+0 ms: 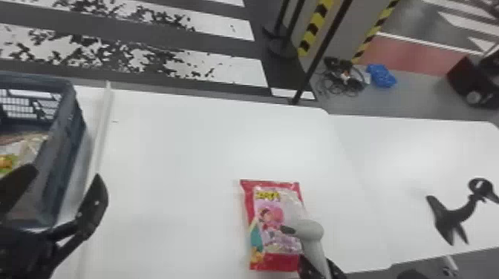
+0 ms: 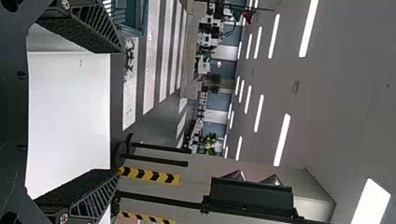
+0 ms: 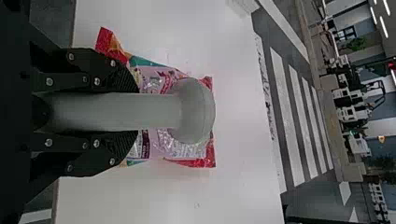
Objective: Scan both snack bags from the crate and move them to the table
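At lower left of your head view, the left gripper [image 1: 66, 173] stands wide, with nothing between its fingers; they lie across the near part of the crate [image 1: 65, 156] and the pale strip [image 1: 102, 126] beside it. In the left wrist view that same wide gap looks out past the table's edge to the striped floor [image 2: 154, 70].

Your right gripper [image 1: 317, 261] comes in at the bottom, right of centre, closed around the grey scanner [image 1: 312, 230]. The right wrist view has both fingers against its handle and the rounded head out past the fingertips, in line with the snack bag [image 3: 159, 144]. You can't tell from here whether scanner and bag touch.

That bag, red-edged, lies flat on the white table [image 1: 185, 148], low and just right of centre. A broad stretch of tabletop gives you room between it and the pale strip, and more runs up behind it toward the far edge, which slopes gently down to the right.

Mind the black stand [image 1: 451, 217] at lower right, near the slanting near edge. In the crate, at the left border, you have a partly seen wrapped item [image 1: 9, 163] with yellow and green on it, below the rim and close to the left gripper in the view.
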Available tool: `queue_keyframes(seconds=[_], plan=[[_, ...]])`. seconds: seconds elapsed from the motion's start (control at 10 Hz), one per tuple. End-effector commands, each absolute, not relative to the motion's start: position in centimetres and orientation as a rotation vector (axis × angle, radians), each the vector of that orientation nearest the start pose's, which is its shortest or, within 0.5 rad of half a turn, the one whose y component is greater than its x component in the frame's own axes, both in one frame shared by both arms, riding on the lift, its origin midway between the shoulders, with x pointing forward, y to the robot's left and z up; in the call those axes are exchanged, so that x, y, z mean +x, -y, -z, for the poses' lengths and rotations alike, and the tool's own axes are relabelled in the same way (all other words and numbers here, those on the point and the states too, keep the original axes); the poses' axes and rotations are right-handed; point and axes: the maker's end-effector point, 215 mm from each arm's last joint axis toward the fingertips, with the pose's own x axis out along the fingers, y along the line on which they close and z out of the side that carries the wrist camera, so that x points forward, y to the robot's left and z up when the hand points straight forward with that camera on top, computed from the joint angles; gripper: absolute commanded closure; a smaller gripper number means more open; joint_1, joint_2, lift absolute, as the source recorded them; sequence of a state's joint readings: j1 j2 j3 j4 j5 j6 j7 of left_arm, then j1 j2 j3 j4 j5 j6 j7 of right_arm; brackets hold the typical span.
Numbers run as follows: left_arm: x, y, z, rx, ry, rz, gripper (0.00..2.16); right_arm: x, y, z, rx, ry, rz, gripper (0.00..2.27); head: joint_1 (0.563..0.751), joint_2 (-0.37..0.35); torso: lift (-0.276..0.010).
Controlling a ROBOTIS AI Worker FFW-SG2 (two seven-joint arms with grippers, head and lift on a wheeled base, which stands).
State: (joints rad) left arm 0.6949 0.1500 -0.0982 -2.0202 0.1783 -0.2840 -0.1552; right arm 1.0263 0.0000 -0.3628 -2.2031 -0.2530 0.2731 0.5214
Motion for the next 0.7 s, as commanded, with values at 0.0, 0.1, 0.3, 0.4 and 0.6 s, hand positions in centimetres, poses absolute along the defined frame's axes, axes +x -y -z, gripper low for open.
queue_keyframes(seconds=[0.0, 0.1, 0.3, 0.4, 0.6], plan=[[36.7, -16.4, 34.5, -0.127, 0.034, 0.279, 0.08, 21.2, 27.8, 48.1, 0.177, -0.612, -0.234, 2.24, 0.695, -0.269, -0.087], [36.7, -16.6, 34.5, -0.125, 0.036, 0.276, 0.08, 20.8, 26.7, 48.6, 0.173, -0.629, -0.252, 2.24, 0.695, -0.248, -0.087], [36.4, -16.7, 34.3, -0.123, 0.040, 0.276, 0.08, 20.6, 26.1, 49.8, 0.158, -0.639, -0.253, 2.24, 0.695, -0.213, -0.087], [36.2, -16.8, 33.9, -0.127, 0.052, 0.275, 0.08, 20.8, 26.4, 49.9, 0.152, -0.634, -0.249, 2.24, 0.695, -0.200, -0.087], [35.9, -16.9, 33.8, -0.125, 0.056, 0.275, 0.08, 20.8, 26.7, 50.4, 0.148, -0.646, -0.245, 2.24, 0.695, -0.203, -0.087]])
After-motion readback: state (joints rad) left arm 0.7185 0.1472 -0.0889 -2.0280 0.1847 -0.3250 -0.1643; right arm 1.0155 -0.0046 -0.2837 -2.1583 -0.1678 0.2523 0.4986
